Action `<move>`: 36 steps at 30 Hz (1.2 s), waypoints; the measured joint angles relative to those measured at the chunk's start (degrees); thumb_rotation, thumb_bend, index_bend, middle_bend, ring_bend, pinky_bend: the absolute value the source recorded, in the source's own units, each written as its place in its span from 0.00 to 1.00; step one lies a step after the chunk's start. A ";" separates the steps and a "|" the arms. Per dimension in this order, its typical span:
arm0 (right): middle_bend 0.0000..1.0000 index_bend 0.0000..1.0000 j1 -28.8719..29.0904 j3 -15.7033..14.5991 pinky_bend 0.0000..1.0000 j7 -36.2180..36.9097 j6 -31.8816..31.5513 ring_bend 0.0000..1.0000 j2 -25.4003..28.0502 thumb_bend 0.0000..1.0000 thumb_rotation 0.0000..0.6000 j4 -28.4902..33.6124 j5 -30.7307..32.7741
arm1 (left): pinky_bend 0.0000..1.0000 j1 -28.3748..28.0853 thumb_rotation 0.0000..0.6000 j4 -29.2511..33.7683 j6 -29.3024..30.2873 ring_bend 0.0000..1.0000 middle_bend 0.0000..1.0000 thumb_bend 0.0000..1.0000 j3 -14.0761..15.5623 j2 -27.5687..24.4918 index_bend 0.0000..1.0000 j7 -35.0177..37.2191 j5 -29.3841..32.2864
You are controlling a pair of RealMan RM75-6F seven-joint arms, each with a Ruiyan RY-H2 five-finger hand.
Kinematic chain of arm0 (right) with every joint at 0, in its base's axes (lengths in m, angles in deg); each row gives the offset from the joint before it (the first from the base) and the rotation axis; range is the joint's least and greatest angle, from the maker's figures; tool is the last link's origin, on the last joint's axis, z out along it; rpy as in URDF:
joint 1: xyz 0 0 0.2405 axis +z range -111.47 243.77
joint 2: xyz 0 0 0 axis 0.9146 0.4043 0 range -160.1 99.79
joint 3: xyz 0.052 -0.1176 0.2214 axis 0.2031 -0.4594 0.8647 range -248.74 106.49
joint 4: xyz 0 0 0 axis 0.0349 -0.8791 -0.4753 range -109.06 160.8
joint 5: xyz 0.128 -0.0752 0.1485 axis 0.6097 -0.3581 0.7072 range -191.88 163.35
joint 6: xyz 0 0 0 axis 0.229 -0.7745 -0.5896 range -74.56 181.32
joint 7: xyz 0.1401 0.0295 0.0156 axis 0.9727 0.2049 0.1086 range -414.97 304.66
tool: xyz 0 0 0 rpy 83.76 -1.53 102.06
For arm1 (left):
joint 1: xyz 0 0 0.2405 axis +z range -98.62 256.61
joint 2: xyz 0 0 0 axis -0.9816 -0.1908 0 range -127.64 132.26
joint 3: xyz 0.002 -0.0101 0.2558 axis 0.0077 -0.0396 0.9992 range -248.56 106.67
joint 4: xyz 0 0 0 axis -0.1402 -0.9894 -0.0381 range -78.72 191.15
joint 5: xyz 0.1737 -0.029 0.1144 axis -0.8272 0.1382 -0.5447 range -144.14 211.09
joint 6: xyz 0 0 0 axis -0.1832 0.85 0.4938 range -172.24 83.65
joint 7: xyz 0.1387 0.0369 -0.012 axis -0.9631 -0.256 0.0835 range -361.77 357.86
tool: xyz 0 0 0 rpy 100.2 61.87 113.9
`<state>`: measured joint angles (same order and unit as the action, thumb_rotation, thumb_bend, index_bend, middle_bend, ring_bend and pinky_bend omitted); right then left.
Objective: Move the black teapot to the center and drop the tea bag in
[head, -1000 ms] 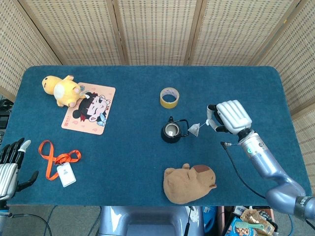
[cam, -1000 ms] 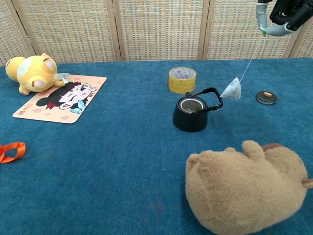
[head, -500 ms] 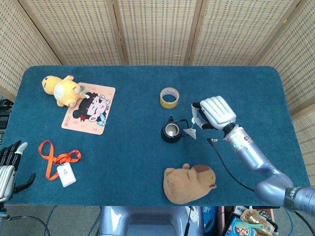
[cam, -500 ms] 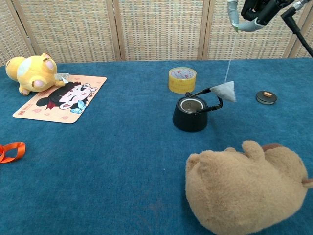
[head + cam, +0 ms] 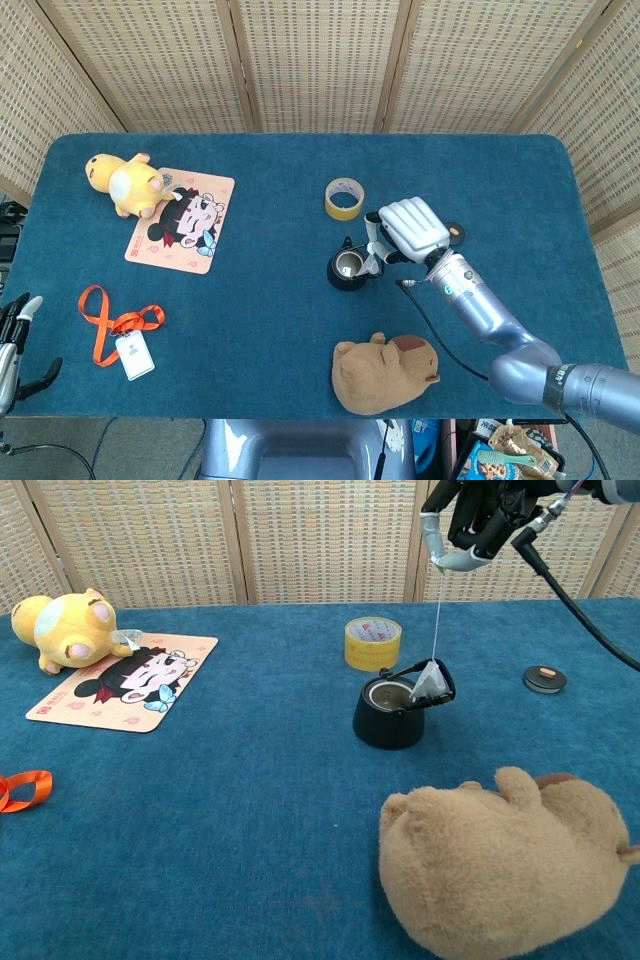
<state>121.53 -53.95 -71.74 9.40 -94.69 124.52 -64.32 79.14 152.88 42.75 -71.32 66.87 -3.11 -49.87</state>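
The black teapot [image 5: 346,268] stands lidless near the table's middle, its handle raised; the chest view shows it too [image 5: 389,716]. My right hand [image 5: 405,232] hovers just right of and above it, pinching the string of a white tea bag [image 5: 430,683]. The bag hangs at the handle, over the pot's right rim. In the chest view the same hand [image 5: 472,520] is high at the top edge. My left hand [image 5: 12,345] shows only partly at the bottom left corner, fingers apart and holding nothing.
The teapot's lid [image 5: 545,678] lies to the right of the pot. A yellow tape roll [image 5: 344,198] sits behind it and a brown plush [image 5: 383,373] in front. A yellow plush [image 5: 125,180], cartoon mat [image 5: 185,220] and orange lanyard [image 5: 115,325] lie at the left.
My right hand has carried the tea bag leftward from well right of the pot to its handle. My left hand has shifted slightly leftward at the frame's corner.
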 measured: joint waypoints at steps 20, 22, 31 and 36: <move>0.95 0.74 5.19 -1.11 0.99 -2.04 0.07 0.99 -3.05 0.70 1.00 -3.82 5.70 | 0.00 0.83 1.00 -2.69 -0.40 0.00 0.00 0.34 -0.10 0.85 0.00 2.46 0.89; 0.95 0.74 5.55 -1.25 0.99 -2.14 0.20 0.99 -3.35 0.70 1.00 -4.35 6.05 | 0.00 0.88 1.00 -2.79 -0.38 0.00 0.00 0.34 -0.14 0.86 0.00 2.54 0.98; 0.95 0.74 6.99 -2.37 0.99 -2.28 1.03 0.99 -5.44 0.70 1.00 -7.61 7.77 | 0.00 1.34 1.00 -3.57 -0.70 0.00 0.00 0.34 -0.06 1.05 0.00 3.31 1.61; 0.95 0.74 7.10 -3.25 0.99 -2.32 1.04 0.99 -6.10 0.70 1.00 -8.65 7.89 | 0.00 1.48 1.00 -3.80 -0.75 0.00 0.00 0.34 -0.03 1.16 0.00 3.54 1.59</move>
<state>128.63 -57.19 -74.05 10.44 -100.79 115.87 -56.43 80.61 149.08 42.00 -71.35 68.03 0.43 -48.27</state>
